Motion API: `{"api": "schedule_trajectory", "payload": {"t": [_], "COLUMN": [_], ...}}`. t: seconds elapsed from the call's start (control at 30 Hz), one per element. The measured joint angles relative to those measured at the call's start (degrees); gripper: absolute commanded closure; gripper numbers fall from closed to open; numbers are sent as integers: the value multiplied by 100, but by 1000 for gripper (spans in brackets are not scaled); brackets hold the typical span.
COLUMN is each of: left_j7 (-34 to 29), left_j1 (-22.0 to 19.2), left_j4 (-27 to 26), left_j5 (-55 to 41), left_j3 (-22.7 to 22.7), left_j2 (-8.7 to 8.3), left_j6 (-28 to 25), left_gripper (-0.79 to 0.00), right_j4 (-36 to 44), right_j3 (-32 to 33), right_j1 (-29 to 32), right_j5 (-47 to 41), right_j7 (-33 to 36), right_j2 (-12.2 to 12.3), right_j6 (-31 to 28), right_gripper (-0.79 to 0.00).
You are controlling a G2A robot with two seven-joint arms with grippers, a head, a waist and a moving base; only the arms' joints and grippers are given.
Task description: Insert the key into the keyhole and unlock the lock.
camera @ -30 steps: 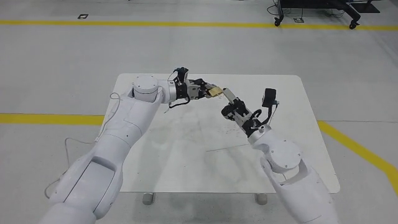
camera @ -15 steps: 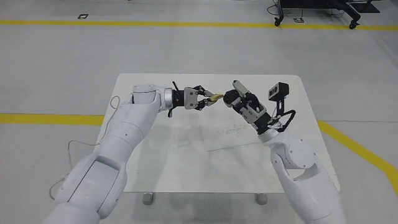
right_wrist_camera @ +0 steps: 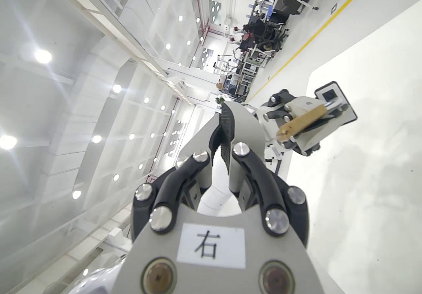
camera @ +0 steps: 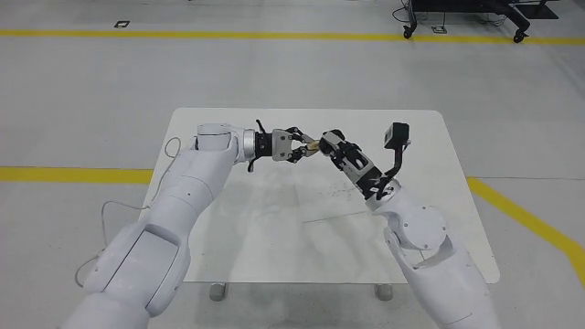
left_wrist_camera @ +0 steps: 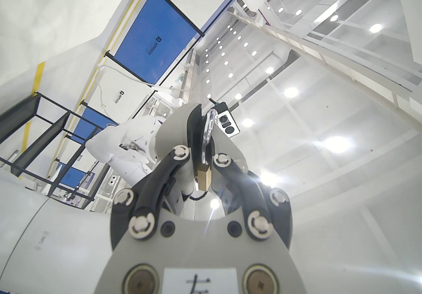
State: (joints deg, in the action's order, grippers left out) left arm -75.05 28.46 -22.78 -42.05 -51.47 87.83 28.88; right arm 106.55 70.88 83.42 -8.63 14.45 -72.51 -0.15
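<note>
A small brass padlock with a silver shackle hangs above the white table, gripped by my left gripper, which is shut on it. In the left wrist view the brass body sits between the fingers of the left gripper, shackle outward. My right gripper is just right of the lock, nearly touching it. In the right wrist view the right gripper has its pads pressed together, and I cannot make out a key between them. The lock lies a short way beyond, keyhole end toward me.
The table's bare white top spreads below both arms, with faint marks near its middle. Yellow floor lines run behind the table, and wheeled equipment stands at the back right.
My right gripper drew back to the right, away from the lock, then came in close to it again. The left gripper turned clearly and kept its hold on the lock.
</note>
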Motion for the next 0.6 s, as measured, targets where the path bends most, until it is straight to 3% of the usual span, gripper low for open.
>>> {"api": "schedule_trajectory", "payload": {"t": [0.4, 0.47, 0.6], "left_j7": [240, 423, 477], "left_j1": [-56, -58, -14], "left_j4": [57, 19, -59], "left_j5": [64, 73, -7], "left_j3": [-34, -74, -179], "left_j2": [27, 23, 2], "left_j6": [-423, -669, -1047], "left_gripper": [0, 0, 0], "right_j4": [112, 218, 186], "right_j3": [58, 146, 326], "right_j1": [30, 109, 185], "right_j5": [-17, -325, -1333], "right_j7": [-151, 31, 790], "right_j2": [-16, -10, 7], "right_j6": [235, 240, 441], "right_gripper": [0, -194, -296]}}
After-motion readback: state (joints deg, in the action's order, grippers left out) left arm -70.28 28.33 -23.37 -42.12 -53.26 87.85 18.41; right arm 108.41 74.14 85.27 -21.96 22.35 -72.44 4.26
